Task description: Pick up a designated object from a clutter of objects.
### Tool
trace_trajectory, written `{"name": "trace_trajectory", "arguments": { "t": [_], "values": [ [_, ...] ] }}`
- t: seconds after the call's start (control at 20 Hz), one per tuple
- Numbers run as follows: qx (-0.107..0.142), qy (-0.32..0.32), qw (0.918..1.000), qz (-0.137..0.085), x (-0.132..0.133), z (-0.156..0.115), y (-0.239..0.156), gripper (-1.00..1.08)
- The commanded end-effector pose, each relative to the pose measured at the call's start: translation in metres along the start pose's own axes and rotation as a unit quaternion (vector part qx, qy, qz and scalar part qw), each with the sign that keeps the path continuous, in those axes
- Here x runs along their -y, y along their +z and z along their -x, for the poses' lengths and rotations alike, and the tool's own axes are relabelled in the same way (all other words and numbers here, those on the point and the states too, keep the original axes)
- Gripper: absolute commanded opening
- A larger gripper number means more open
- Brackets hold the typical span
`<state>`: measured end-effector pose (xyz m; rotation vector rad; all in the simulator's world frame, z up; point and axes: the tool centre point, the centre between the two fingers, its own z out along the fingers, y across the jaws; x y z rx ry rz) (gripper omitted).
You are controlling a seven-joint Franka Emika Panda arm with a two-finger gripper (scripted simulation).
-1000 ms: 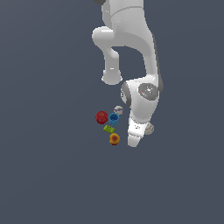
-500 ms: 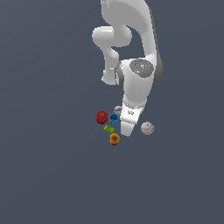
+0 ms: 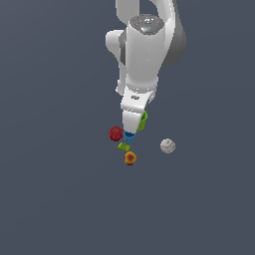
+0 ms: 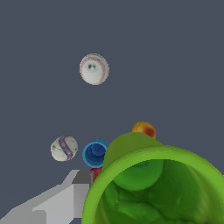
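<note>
Now the gripper (image 3: 133, 128) holds the green cup (image 3: 143, 121) tight between its jaws, up off the floor. In the wrist view the cup fills the near part. The blue cup (image 3: 129, 137), red apple (image 3: 116, 133) and orange ball (image 3: 130, 158) lie below. If the hold is weak, the green cup could slip and fall on them.

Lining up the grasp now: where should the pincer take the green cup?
Judging by the wrist view, on the rim wall of the green cup, coming from above: its hollow mouth faces the camera, so one finger could go inside. The blue cup sits close beside it.
</note>
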<state>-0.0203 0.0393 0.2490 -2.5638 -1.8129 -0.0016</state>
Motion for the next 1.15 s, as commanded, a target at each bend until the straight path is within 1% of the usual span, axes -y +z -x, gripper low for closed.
{"name": "trace_trajectory", "arguments": {
  "t": [0.0,0.3,0.55,0.85,1.1],
  "values": [
    [-0.001,0.0,1.0,0.0,0.001,0.013,-0.027,-1.0],
    [-0.001,0.0,1.0,0.0,0.002,0.04,-0.082,-1.0],
    [0.0,0.0,1.0,0.0,0.002,0.057,-0.117,-1.0],
    [0.0,0.001,1.0,0.0,0.0,0.069,-0.142,-1.0],
    [0.001,0.001,1.0,0.0,0.0,0.072,-0.148,-1.0]
  ]
}}
